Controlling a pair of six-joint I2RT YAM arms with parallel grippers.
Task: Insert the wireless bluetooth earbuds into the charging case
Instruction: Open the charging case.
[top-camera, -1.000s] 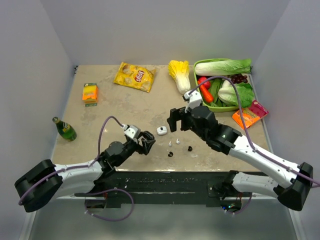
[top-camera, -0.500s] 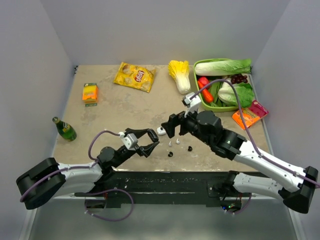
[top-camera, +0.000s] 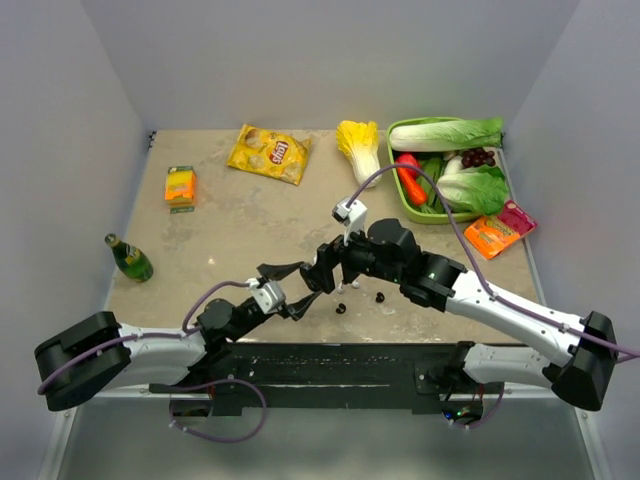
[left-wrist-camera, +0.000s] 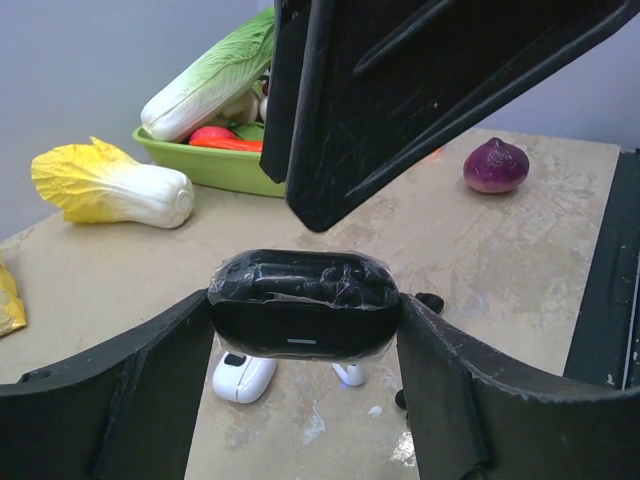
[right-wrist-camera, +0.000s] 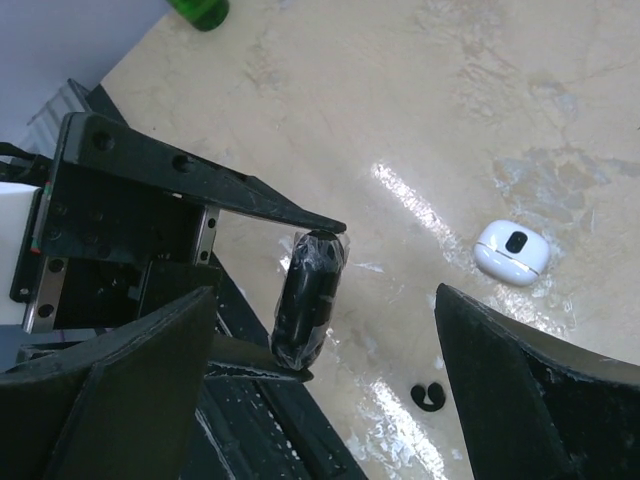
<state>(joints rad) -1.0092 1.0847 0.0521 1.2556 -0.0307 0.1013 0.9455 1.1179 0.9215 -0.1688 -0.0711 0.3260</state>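
Between the left gripper's (top-camera: 292, 288) fingers sits a black charging case (left-wrist-camera: 303, 305) in glossy wrap, pinched at its ends and held off the table (top-camera: 240, 220). At its 2 o'clock in the top view, the right gripper (right-wrist-camera: 322, 300) hovers spread wide and empty. Two black earbuds (top-camera: 341, 308) lie on the tabletop around 4 o'clock. A white charging case (right-wrist-camera: 510, 252) rests near them, just beside a white earbud (left-wrist-camera: 348, 376).

A robot test cell in a lab — plain grey walls (top-camera: 330, 60) box in a mottled tabletop (top-camera: 250, 220), a left arm (top-camera: 150, 345) and right arm (top-camera: 500, 300) bolted at its edge, staged props scattered — chip bag (top-camera: 268, 153), green bottle (top-camera: 130, 258), vegetable basket (top-camera: 437, 216).
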